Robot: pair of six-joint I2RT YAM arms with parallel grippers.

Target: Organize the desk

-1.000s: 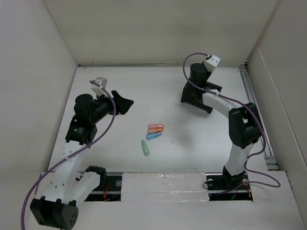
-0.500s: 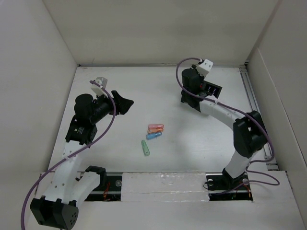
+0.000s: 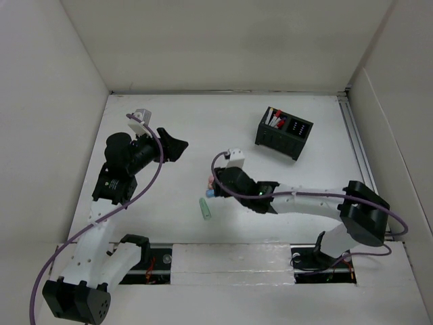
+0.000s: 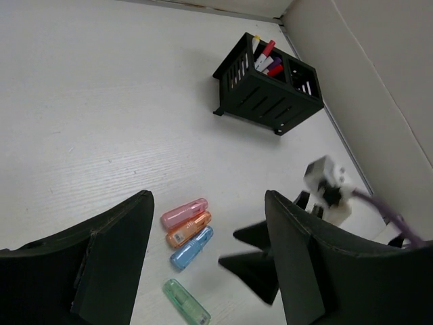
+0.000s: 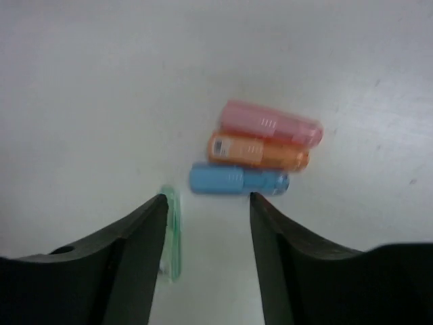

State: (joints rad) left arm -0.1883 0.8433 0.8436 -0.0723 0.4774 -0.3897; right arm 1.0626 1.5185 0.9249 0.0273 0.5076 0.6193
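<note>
Three short markers lie side by side mid-desk: pink, orange and blue. A green one lies apart from them, nearer the front. My right gripper hovers open just above them with nothing between its fingers; the blue marker is just ahead of the tips and the green one is by the left finger. From above, the right gripper covers most of the row, and only the green marker shows fully. My left gripper is open, held high over the white desk at the left.
A black two-compartment organizer stands at the back right with several markers upright in its left compartment. White walls close in the sides and back. A white panel lies along the front edge, between the arm bases.
My right arm has swung from the organizer at the back right down to the markers mid-desk, and its jaws have opened. The left arm has not moved.
</note>
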